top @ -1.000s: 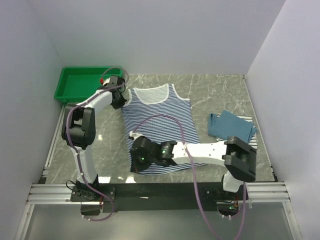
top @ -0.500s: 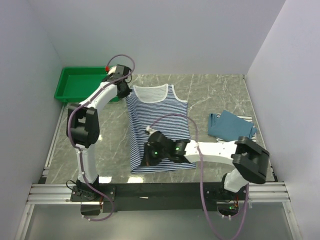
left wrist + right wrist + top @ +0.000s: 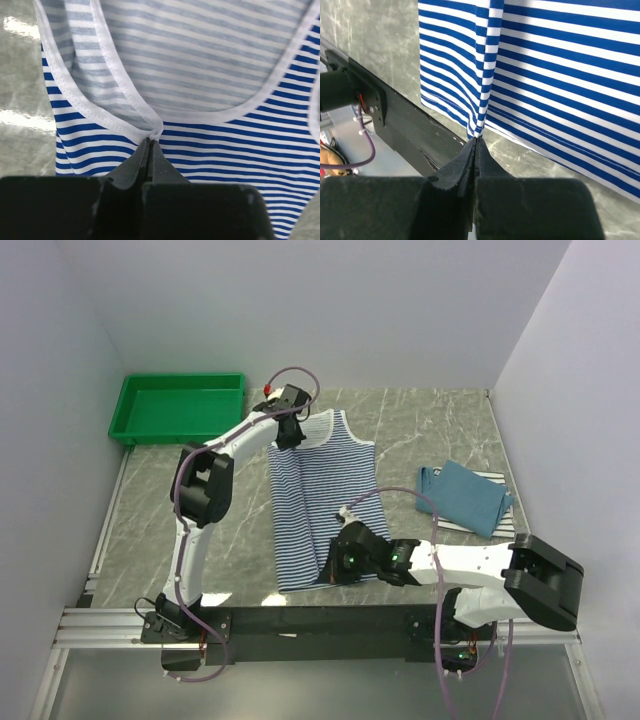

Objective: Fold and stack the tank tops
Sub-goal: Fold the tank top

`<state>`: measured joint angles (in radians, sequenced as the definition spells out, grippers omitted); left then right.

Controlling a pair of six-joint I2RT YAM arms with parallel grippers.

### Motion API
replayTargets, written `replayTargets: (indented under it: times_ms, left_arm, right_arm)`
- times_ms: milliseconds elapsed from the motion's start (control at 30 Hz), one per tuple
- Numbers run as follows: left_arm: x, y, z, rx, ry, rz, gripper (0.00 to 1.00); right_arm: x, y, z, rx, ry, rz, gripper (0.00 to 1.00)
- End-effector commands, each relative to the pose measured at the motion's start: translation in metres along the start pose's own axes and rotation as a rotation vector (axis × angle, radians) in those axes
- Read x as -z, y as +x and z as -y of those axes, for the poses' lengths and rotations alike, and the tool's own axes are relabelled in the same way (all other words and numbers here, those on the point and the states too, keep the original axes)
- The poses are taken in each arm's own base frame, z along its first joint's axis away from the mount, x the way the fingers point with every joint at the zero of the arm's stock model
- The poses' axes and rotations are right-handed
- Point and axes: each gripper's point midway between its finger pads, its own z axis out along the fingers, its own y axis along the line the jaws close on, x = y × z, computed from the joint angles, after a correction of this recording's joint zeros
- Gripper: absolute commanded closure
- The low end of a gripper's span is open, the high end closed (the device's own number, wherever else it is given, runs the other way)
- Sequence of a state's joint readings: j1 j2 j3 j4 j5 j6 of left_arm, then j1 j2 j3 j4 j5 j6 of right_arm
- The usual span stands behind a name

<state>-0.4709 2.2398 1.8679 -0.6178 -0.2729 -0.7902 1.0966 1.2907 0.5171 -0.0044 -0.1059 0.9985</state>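
Roughly mid-table, stretched lengthwise: blue-and-white striped tank top (image 3: 335, 475), neckline toward the far wall, hem toward the arm bases. Lies mostly flat on the marbled table (image 3: 420, 425), with its left side lifted into a ridge of cloth running from shoulder to hem. Held at both ends of that ridge.

At the far end, clamped by the left gripper (image 3: 149, 142), squeezed tight on the white trim where a shoulder strap bunches into a point. Beyond the pinch, in the left wrist view: the paler inside of the back panel, framed by the white neckline trim.

At the near end, clamped by the right gripper (image 3: 476, 138), closed hard on a narrow pleat of the hem. Rises from the tips as a thin vertical fold, with the hem's near left corner close to the black rail (image 3: 405, 135) at the table's edge.

Further right, well apart from the striped top: plain teal-blue tank top (image 3: 462, 492), folded, resting on the white tank top with thin black stripes (image 3: 492, 478). Of the lower one, only slivers visible at the far and near sides.

At the far left corner: green tray (image 3: 135, 410).
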Motion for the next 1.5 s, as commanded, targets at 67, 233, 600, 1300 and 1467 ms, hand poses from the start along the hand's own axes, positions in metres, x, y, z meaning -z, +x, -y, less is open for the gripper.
replayTargets:
  times_ms: [67, 233, 600, 1300, 1467]
  left_arm:
    - [0.017, -0.017, 0.038, 0.021, 0.087, 0.055, 1.00]
    - [0.015, -0.012, 0.048, 0.011, 0.105, 0.050, 0.99]
    - [0.012, -0.006, 0.060, -0.017, 0.180, 0.037, 0.73]
    - [-0.022, -0.016, -0.009, 0.117, 0.112, 0.001, 0.90]
    - [-0.037, -0.013, -0.033, 0.123, 0.053, -0.015, 0.92]
  right_arm:
    - [0.007, -0.016, -0.003, -0.039, -0.010, 0.089, 1.00]
    - [0.008, -0.012, 0.008, -0.058, 0.024, 0.088, 1.00]
    - [0.011, -0.014, 0.028, -0.068, 0.127, 0.111, 0.74]
    - [-0.027, -0.068, -0.008, 0.224, 0.309, 0.155, 0.73]
    - [-0.059, -0.042, -0.016, 0.299, 0.324, 0.075, 0.73]
